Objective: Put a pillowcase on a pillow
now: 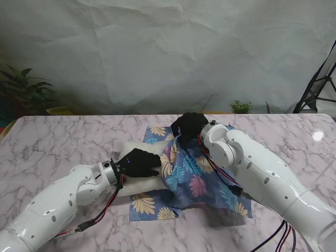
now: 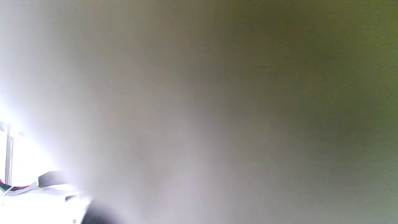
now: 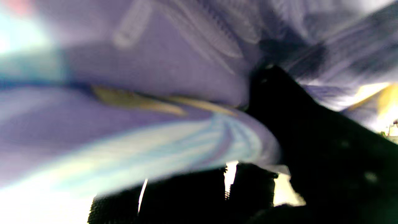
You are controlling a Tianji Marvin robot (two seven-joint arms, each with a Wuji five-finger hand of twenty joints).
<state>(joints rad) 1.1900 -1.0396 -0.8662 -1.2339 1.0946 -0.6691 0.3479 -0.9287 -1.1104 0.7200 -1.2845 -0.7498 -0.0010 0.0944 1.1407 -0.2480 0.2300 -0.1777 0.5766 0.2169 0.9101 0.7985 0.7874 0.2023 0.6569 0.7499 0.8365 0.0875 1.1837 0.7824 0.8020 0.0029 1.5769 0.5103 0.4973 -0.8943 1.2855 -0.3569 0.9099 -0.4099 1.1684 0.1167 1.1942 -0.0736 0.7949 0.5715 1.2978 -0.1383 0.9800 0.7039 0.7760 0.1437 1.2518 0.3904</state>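
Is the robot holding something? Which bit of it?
The right hand grips the pillowcase by its raised far edge. The left hand presses on the pillow.

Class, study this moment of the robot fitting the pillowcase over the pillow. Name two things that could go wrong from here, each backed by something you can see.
1. The right robot hand lifts the floral pillowcase by a bunched edge; that fabric could slip out and the opening might collapse.
2. The left robot hand rests on the white pillow, much of which lies outside the case. Pushing could drag the case along rather than slide the pillow in.
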